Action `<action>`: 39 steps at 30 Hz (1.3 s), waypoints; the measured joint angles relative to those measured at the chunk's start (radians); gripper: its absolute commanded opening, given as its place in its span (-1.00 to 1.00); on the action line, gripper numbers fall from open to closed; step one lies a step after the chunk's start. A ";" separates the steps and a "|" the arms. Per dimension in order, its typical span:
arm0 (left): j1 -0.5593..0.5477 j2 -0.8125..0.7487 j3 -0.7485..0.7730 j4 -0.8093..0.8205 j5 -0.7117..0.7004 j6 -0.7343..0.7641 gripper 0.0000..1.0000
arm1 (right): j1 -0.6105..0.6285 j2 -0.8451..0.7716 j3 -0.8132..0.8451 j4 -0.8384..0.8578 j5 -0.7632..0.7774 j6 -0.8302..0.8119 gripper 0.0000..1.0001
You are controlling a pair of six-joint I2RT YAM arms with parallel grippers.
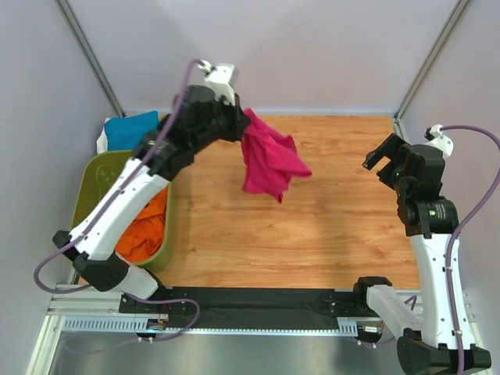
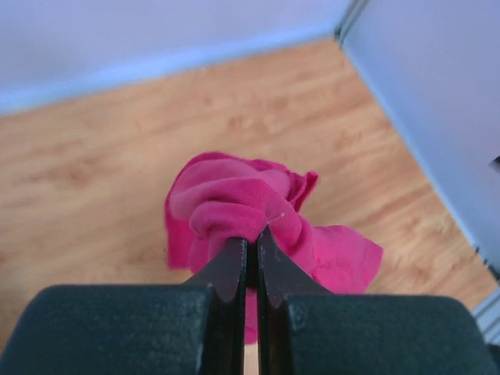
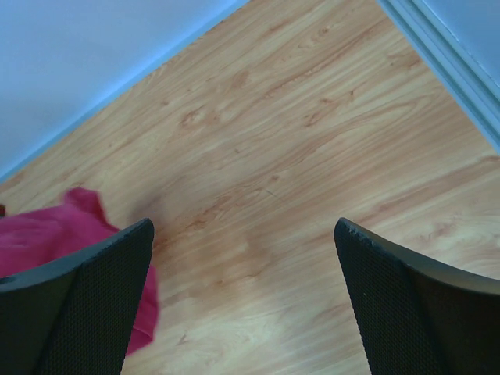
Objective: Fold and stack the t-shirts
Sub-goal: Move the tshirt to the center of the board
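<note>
Magenta t-shirt (image 1: pixel 269 160) hangs bunched above the wooden surface (image 1: pixel 328 226), pinched tight by the left claw (image 2: pixel 251 238), while the right claw (image 1: pixel 380 158) gapes wide.

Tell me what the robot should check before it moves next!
1. Grip: left tool shut on pink shirt - ok.
2. Helper: right tool open - ok.
3. Reach: right tool touching shirt - not ok, apart.
4. Shape: shirt flat - not ok, bunched and hanging.
5. Clearance: shirt off table - ok.
</note>
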 measured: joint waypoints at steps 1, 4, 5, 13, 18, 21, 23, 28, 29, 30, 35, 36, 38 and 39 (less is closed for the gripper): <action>-0.014 0.010 -0.061 0.035 0.000 -0.016 -1.00 | 0.000 -0.006 0.000 -0.011 0.010 -0.004 1.00; -0.061 0.079 -0.274 0.125 -0.003 -0.074 -1.00 | 0.000 -0.014 0.000 -0.039 0.042 -0.020 1.00; -0.076 0.121 -0.324 0.149 -0.003 -0.088 -1.00 | 0.000 -0.013 0.000 -0.047 0.050 -0.025 1.00; -0.147 0.464 -0.381 0.152 0.079 -0.121 0.82 | 0.000 -0.008 -0.071 -0.053 0.013 -0.063 1.00; -0.143 0.392 -0.385 0.127 0.075 -0.146 0.99 | 0.008 -0.008 -0.135 -0.027 -0.080 -0.091 1.00; -0.117 0.243 -0.406 0.099 0.039 -0.158 0.98 | 0.072 -0.003 -0.191 0.029 -0.159 -0.097 1.00; -0.078 0.115 -0.443 0.087 0.013 -0.169 0.94 | 0.174 0.017 -0.222 0.071 -0.173 -0.097 0.93; 0.031 -0.220 -0.607 0.079 -0.040 -0.196 0.81 | 0.399 0.122 -0.256 0.150 -0.127 -0.108 0.83; 0.031 -0.267 -0.649 0.086 -0.031 -0.205 0.79 | 0.426 0.151 -0.256 0.157 -0.106 -0.105 0.78; 0.022 -0.303 -0.694 0.105 -0.019 -0.215 0.74 | 0.441 0.180 -0.256 0.159 -0.083 -0.099 0.65; -0.032 -0.313 -0.889 0.170 0.016 -0.310 0.63 | 0.446 0.262 -0.259 0.183 -0.124 -0.093 0.60; -0.034 -0.292 -0.917 0.171 0.016 -0.329 0.63 | 0.460 0.262 -0.265 0.212 -0.156 -0.105 0.64; -0.035 -0.260 -0.971 0.162 0.006 -0.354 0.63 | 0.517 0.263 -0.275 0.262 -0.185 -0.138 0.64; -0.035 -0.255 -0.985 0.146 -0.004 -0.358 0.65 | 0.555 0.271 -0.278 0.281 -0.186 -0.160 0.64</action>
